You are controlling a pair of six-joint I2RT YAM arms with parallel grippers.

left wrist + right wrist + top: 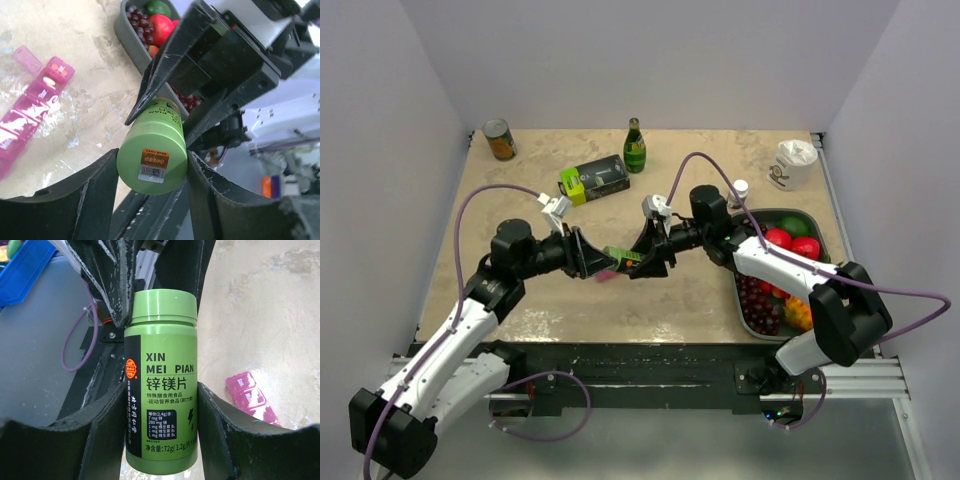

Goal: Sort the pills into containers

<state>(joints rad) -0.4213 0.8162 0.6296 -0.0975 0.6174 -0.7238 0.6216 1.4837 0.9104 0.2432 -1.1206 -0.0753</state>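
Now: green bottle (161,340) spans both tools, long axis tool to tool. Left tool (152,162) clenched on its cap end, right tool (160,390) clenched on body. Below, on counter (95,65), pink containers (32,97) lie nearer left tool.

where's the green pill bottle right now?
The green pill bottle is mid-table in the top view, held between the left end effector and right end effector, beside the pink pill organiser and left of the grey fruit tray.

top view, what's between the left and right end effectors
A green pill bottle, gripped by both the left end effector and the right end effector; both wrist views confirm it.
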